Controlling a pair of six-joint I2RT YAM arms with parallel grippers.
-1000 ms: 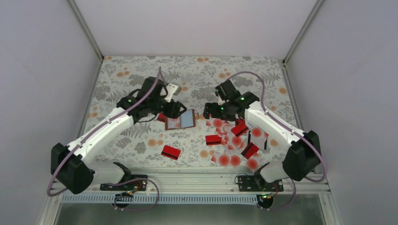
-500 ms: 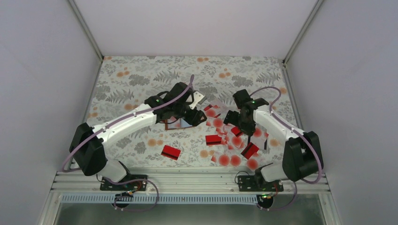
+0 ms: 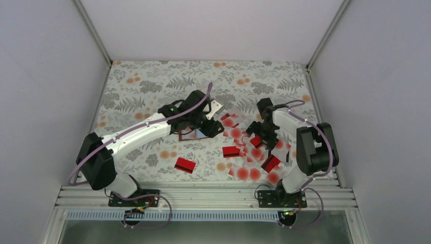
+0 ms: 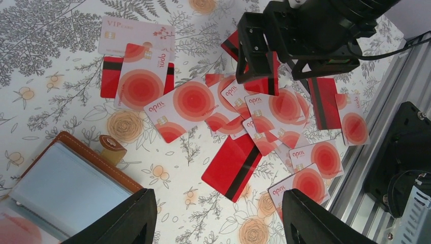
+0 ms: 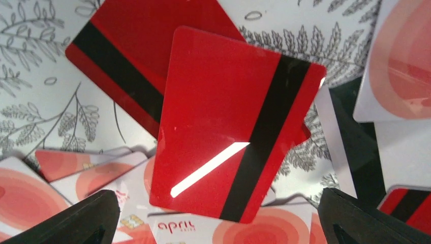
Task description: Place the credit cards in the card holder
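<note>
Many credit cards (image 3: 249, 155) lie in a loose heap on the flowered table, some red with a black stripe, others whitish with a red dot (image 4: 193, 101). The card holder (image 4: 66, 188) lies open on the table, brown with a pale inside, and is partly under my left arm in the top view (image 3: 187, 135). My left gripper (image 4: 218, 226) stands open over bare cloth beside a striped red card (image 4: 239, 165), its left finger over the holder's corner. My right gripper (image 5: 218, 226) hangs open just over a glossy red card (image 5: 228, 127) in the heap (image 3: 259, 139).
One red card (image 3: 185, 164) lies apart at the front left, another (image 3: 231, 151) at the heap's left edge. A pale VIP card (image 4: 134, 35) lies at the back. An aluminium rail (image 3: 203, 195) runs along the near edge, and grey walls close in the table.
My left arm has swung right, bringing its gripper next to the heap. My right arm has pulled back and folded in, its gripper coming down over the cards.
</note>
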